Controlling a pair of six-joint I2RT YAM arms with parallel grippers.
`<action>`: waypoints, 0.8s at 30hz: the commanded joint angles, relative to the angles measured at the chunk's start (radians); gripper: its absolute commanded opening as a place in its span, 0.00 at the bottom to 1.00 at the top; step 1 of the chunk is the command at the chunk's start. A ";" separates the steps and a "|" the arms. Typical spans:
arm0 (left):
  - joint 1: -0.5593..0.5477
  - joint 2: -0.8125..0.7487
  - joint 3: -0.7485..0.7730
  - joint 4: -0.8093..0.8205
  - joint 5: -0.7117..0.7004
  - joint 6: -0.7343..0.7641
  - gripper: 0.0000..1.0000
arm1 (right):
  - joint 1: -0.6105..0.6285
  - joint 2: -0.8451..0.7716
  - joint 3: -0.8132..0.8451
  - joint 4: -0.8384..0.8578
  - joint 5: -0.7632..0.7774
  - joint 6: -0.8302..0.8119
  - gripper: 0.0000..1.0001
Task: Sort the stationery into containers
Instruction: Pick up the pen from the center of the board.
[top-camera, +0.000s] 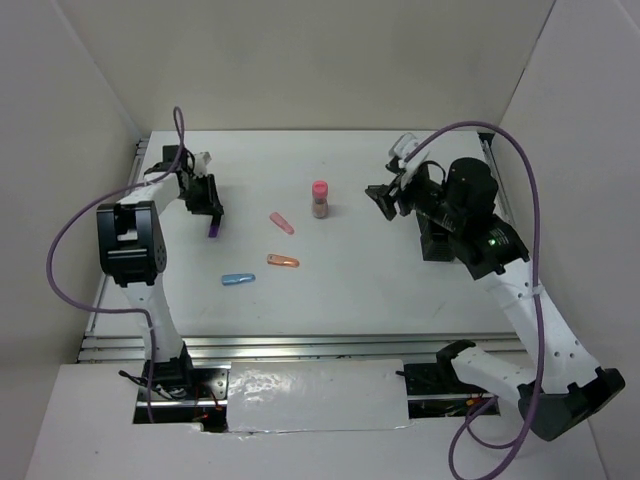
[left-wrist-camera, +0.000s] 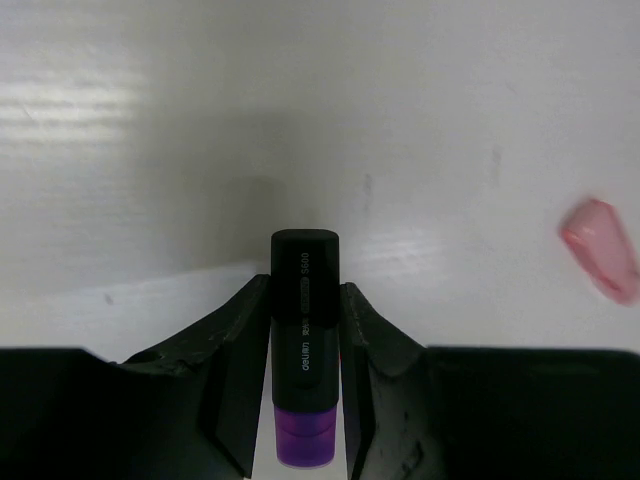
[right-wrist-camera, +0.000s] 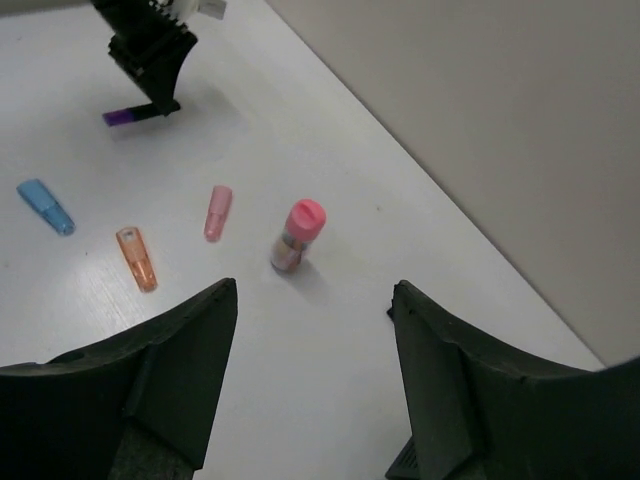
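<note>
My left gripper (top-camera: 207, 203) is shut on a black highlighter with a purple end (top-camera: 213, 230), held low over the table at the back left. In the left wrist view the fingers (left-wrist-camera: 240, 340) press both sides of the highlighter (left-wrist-camera: 305, 370). My right gripper (top-camera: 384, 203) is open and empty above the table, to the right of a pink-capped stubby cylinder (top-camera: 320, 198) that stands upright. A pink cap (top-camera: 282, 223), an orange cap (top-camera: 283, 261) and a blue cap (top-camera: 238, 280) lie loose in the middle. A dark container is partly in view behind the right arm.
The right wrist view shows the cylinder (right-wrist-camera: 297, 235), pink cap (right-wrist-camera: 217, 212), orange cap (right-wrist-camera: 136, 258), blue cap (right-wrist-camera: 45, 206) and the left gripper (right-wrist-camera: 150, 50) beyond. White walls enclose the table (top-camera: 400, 290) on three sides.
</note>
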 joint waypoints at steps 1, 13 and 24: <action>0.030 -0.160 -0.029 0.038 0.251 -0.142 0.18 | 0.097 -0.005 -0.011 0.023 0.051 -0.138 0.70; -0.005 -0.321 -0.079 -0.115 0.549 -0.325 0.00 | 0.335 0.021 -0.095 0.086 0.033 -0.556 0.71; -0.168 -0.425 -0.102 -0.390 0.362 -0.300 0.00 | 0.461 0.133 -0.157 0.145 -0.136 -1.010 0.70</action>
